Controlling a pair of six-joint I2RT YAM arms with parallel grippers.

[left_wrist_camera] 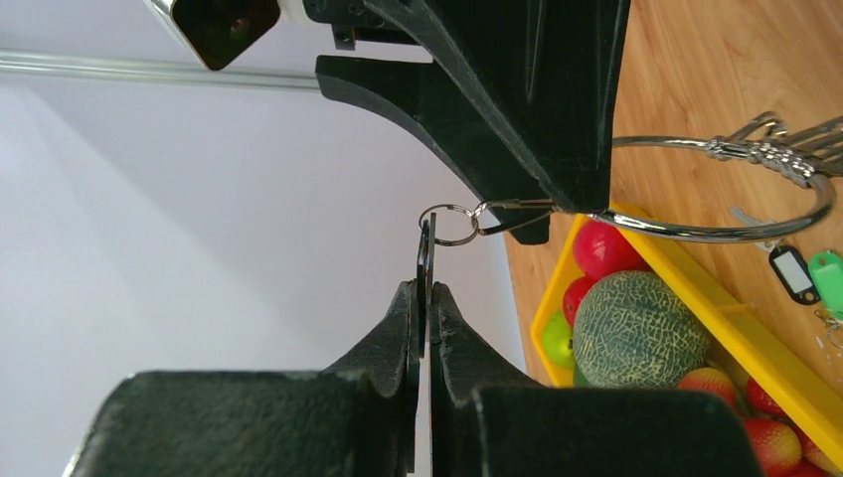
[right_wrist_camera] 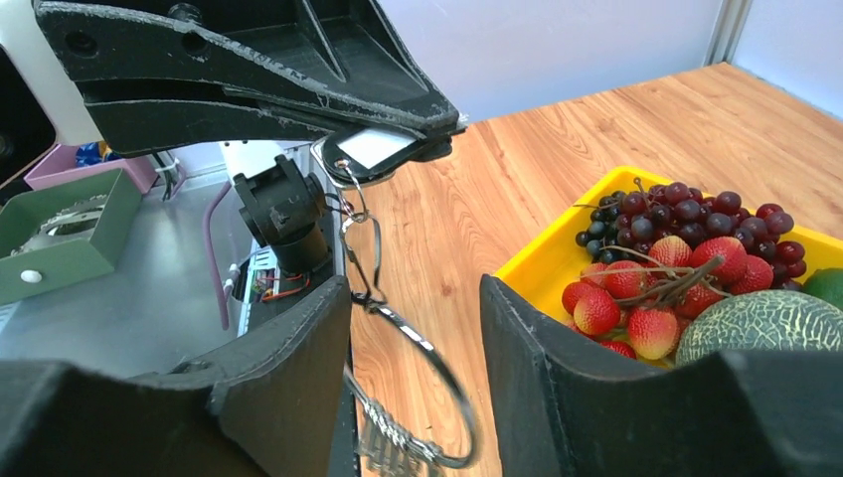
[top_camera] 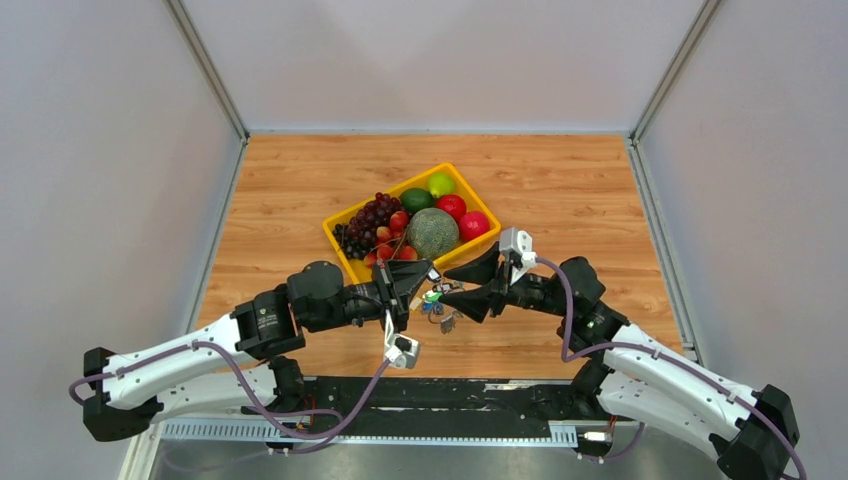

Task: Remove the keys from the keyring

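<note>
My left end effector (left_wrist_camera: 425, 294) is pinched shut on a black key tag (right_wrist_camera: 373, 147). Its small split ring (left_wrist_camera: 449, 225) clips to the keyring (left_wrist_camera: 696, 237), with the keys (left_wrist_camera: 795, 131) bunched opposite. My right end effector (right_wrist_camera: 416, 296) is spread, with the keyring in its gap. I'd clamp the wire first, then work the tag along the loop rather than tugging.

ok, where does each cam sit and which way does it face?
Top: above and behind the bases, looking down at table and tray; both arms show.
Left wrist: on left arm, looking along its own left gripper, shut on a tag, toward the right arm's fingers.
Right wrist: on right arm, looking out through the open right gripper at the left arm's fingers.
Shared: both wrist views show tag, keyring and tray, from opposite sides.
</note>
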